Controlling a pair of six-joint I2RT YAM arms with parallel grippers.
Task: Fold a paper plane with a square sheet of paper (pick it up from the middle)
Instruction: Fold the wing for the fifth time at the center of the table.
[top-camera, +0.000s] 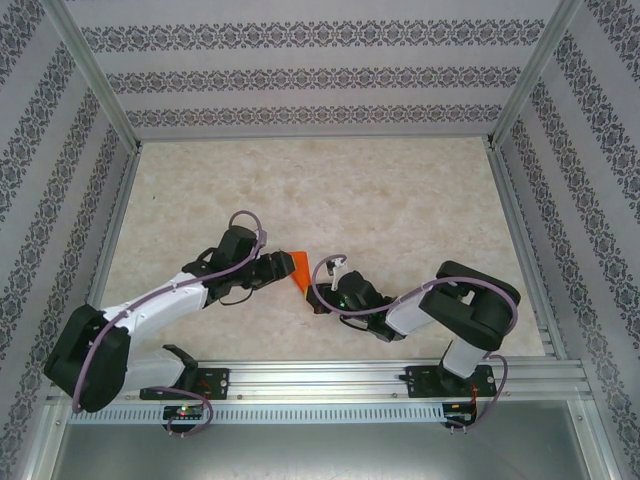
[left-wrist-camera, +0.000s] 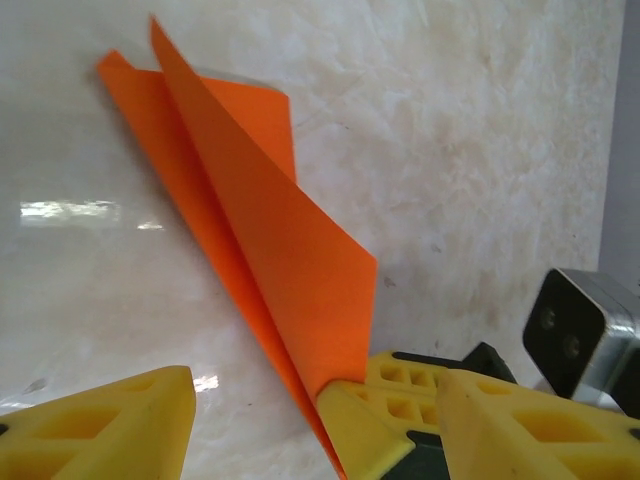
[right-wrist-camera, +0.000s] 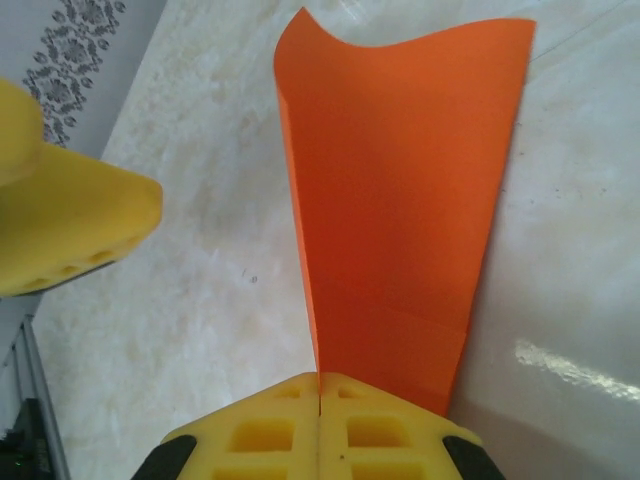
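Top view first: seeing the paper plane (top-camera: 299, 270) a bit left of centre, lower half of frame, sitting btwn two hands, pale marbled desk (top-camera: 400, 190) all around. On its left: the left hand (top-camera: 277, 268), right beside the plane's left edge. On its lower right: the right hand (top-camera: 319, 300), at the plane's bottom tip.

Right wrist cam: right hand (right-wrist-camera: 319, 388) at bottom centre, clenched tight on the narrow end of the paper plane (right-wrist-camera: 400, 200), yellow pads (right-wrist-camera: 290, 400) pressed together w/ no gap. Fanning up from there to the top of frame, wider at the top, top edge a bit wavy, long crease down its left side. Standing on edge rather than lying flat on the desk (right-wrist-camera: 200, 320), far as can be told. Also catching one yellow finger (right-wrist-camera: 70, 220) of the left hand at mid-left, apart from the paper, plus a bit of patterned wall (right-wrist-camera: 80, 50) upper left.

Left wrist cam: left hand released, fingers (left-wrist-camera: 110, 425) spread wide to lower left & lower right corners, not gripping anything. Paper plane (left-wrist-camera: 280, 240) running from upper left down to bottom centre, into the gap btwn those fingers, pointed tips up top, crease easy to see. Right hand's yellow fingers (left-wrist-camera: 400, 395) at bottom centre, clamped on the lower end. Can't tell if the left fingers actually touch the paper.
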